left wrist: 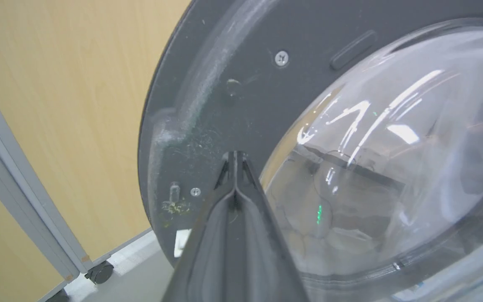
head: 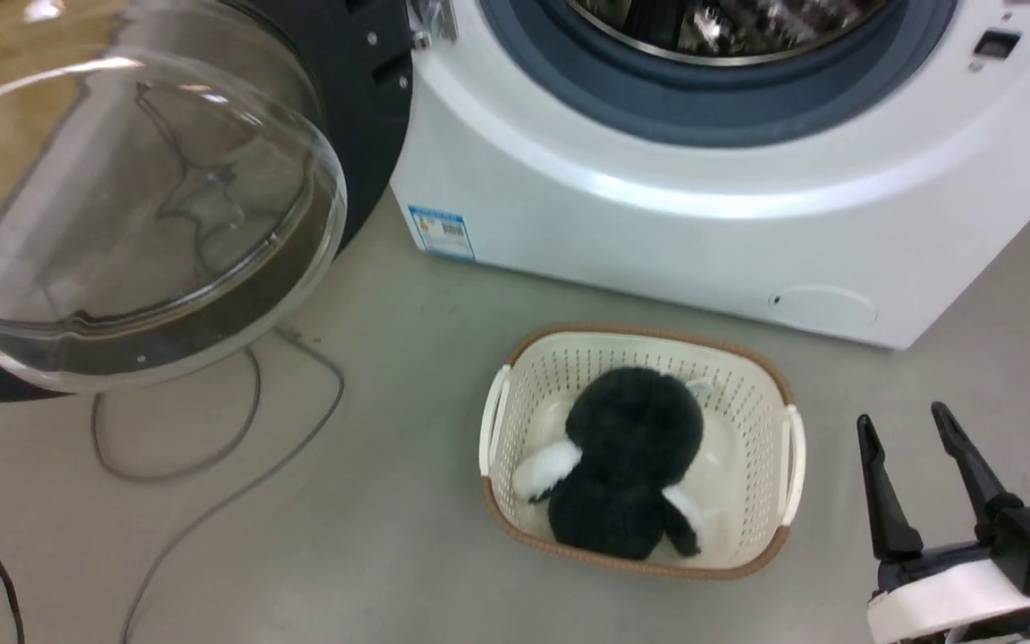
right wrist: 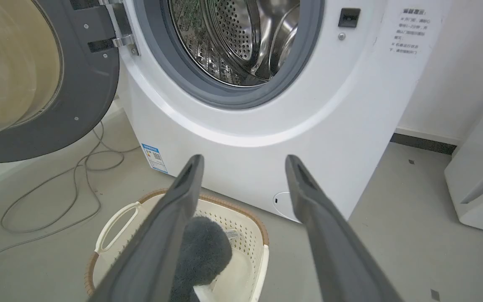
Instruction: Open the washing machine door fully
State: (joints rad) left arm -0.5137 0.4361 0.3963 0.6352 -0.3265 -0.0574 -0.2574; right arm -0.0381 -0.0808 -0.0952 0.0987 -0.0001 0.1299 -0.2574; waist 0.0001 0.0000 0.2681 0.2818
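A grey floor (head: pixel 408 572) is crossed by loose cables (head: pixel 256 398). A wood-toned panel (left wrist: pixel 65 84) (grey-framed) is carried on a castor (left wrist: pixel 99 272); a white wall (right wrist: pixel 455 92) is edged by dark skirting (right wrist: pixel 424 143).

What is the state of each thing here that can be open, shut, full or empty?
washing machine door, open, swung wide to the side
washing machine, drum uncovered, no laundry seen in it
basket, upright on the floor, holds a plush toy
left gripper, shut, tips at the door's dark ring
right gripper, open, holding nothing
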